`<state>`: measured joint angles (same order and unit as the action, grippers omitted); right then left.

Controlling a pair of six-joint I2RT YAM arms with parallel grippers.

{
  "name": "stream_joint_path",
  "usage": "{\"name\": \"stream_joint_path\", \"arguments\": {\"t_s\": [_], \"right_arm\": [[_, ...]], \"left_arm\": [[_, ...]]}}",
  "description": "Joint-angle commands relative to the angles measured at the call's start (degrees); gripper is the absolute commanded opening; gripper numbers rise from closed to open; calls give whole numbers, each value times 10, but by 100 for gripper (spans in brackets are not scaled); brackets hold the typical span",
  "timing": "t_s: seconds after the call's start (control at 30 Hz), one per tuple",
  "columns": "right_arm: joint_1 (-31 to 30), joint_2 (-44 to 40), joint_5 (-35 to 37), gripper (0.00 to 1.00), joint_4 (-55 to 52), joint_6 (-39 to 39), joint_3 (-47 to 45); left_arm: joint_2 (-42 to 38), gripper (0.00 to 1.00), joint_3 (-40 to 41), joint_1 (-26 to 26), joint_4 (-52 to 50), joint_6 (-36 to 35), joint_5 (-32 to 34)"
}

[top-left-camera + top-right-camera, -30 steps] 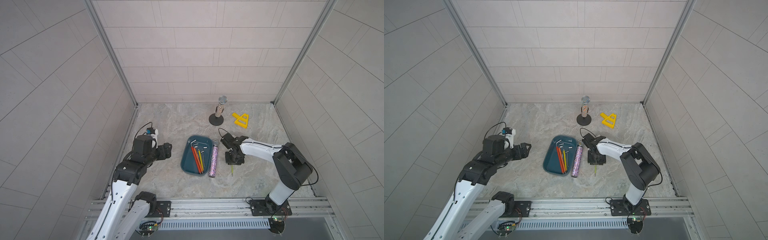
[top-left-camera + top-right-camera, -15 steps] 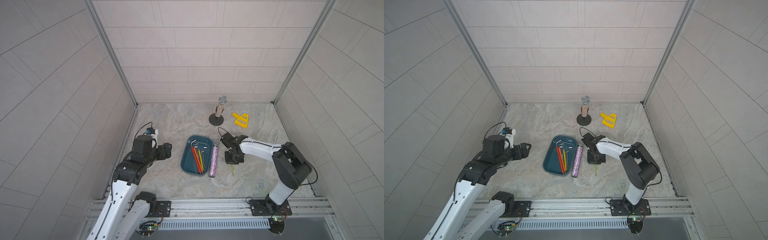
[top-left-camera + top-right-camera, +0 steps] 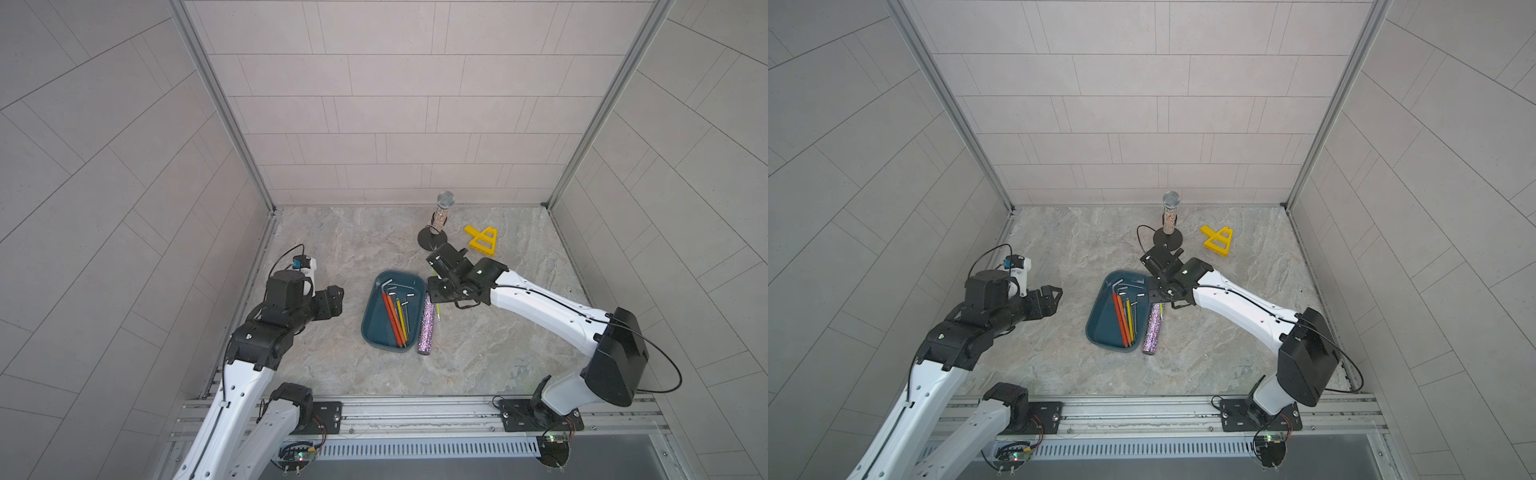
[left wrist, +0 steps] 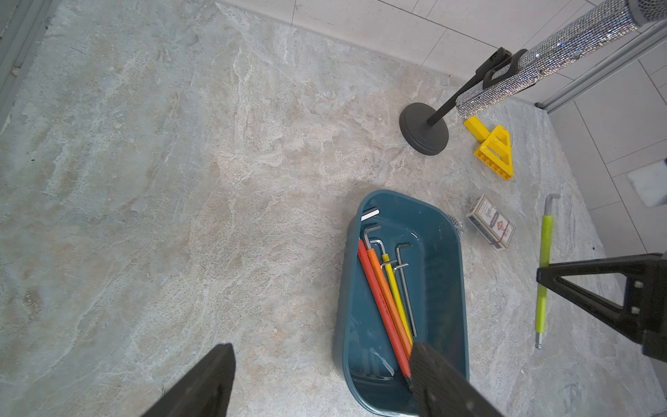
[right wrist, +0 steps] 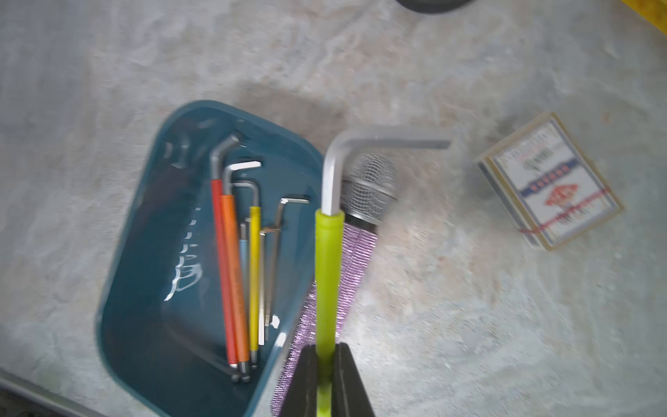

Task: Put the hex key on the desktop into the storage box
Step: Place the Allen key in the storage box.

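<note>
While the right pincer (image 5: 326,352) was clamped on the lower part of the lime-green hex key (image 5: 326,270), the left pincer (image 4: 321,348) hung apart over the left side of the counter (image 3: 332,249), holding nothing.

- Hex key: outside the storage box (image 5: 144,289), just beside its right long wall. In the right wrist view its bare metal bend sat over the mesh head of the purple glitter microphone (image 5: 368,187) that lay along that wall. Couldn't tell whether the key was clear of the counter or touching.
- Storage box: dark teal. Inside lay a bundle of other hex keys (image 5: 234,274), side by side: red, orange, pale blue and yellow sleeves plus a few bare metal ones.
- Writing: only the small card box (image 5: 548,180), on the counter to the right of the microphone head, carried print. It had a cream face with a blue band, a red emblem and a red line across. The text was too blurred to read. No brand was legible on the arms or the keys.
- Surface: the counter was a marbled grey-beige stone pattern, matte. At the back stood a second glitter microphone (image 3: 441,212), upright on a round black base, with a yellow plastic bracket (image 3: 482,240) near it.
- Room: pale grey tiled panels (image 3: 374,104) closed three sides, with aluminium posts in the corners. An aluminium rail (image 3: 415,411) ran along the front edge, carrying both arm bases.
</note>
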<state>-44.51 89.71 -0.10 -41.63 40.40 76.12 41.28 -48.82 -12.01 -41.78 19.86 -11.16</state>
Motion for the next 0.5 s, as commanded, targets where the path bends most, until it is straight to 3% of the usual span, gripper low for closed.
{"name": "stream_joint_path", "arguments": {"t_s": [0.0,0.47], "right_arm": [[-26,52,-10,0,-7,-13,45],[-38,223,-64,0,-12,13,116]], "left_arm": [[-6,83,4,3,9,-7,1],[-8,83,4,3,9,-7,1]]}}
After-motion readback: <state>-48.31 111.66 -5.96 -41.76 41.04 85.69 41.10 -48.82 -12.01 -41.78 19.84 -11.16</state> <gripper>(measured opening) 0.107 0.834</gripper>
